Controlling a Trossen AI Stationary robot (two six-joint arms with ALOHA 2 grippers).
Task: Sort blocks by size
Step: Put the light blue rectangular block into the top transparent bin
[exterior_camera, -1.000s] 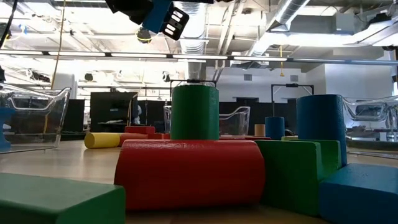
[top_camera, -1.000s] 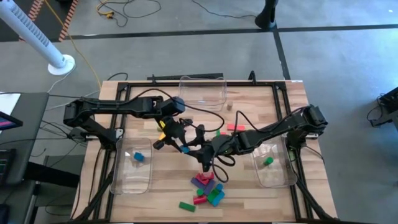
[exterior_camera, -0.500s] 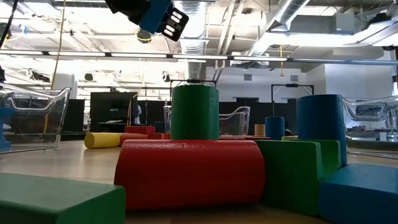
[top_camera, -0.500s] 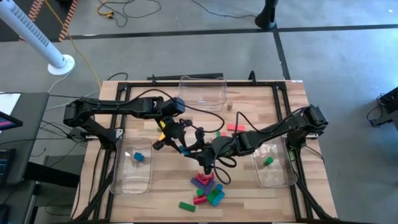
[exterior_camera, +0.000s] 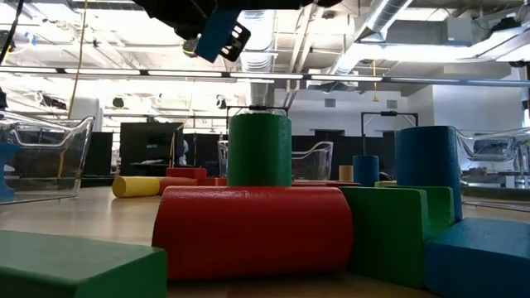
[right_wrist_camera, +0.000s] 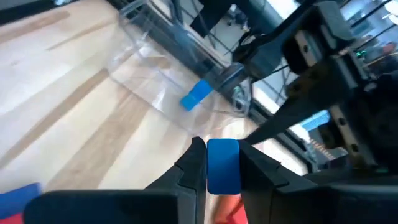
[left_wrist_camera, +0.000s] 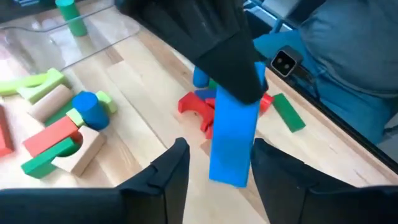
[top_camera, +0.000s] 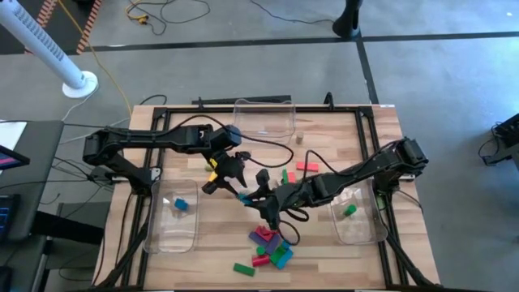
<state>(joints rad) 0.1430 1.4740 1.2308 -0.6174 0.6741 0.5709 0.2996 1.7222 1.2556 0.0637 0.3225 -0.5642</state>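
While gripped by right gripper (right_wrist_camera: 214, 163), blue block (right_wrist_camera: 222, 165), unmarked

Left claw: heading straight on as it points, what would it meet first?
Likely the long blue bar block gripped by the right claw, just ahead between the left claw's open fingers.

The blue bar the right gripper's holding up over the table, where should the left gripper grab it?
Take the blue bar's free half, across its long side edges, coming from the end opposite the right gripper, whose fingers cover the other end. The left gripper's open fingers flank that bare part.
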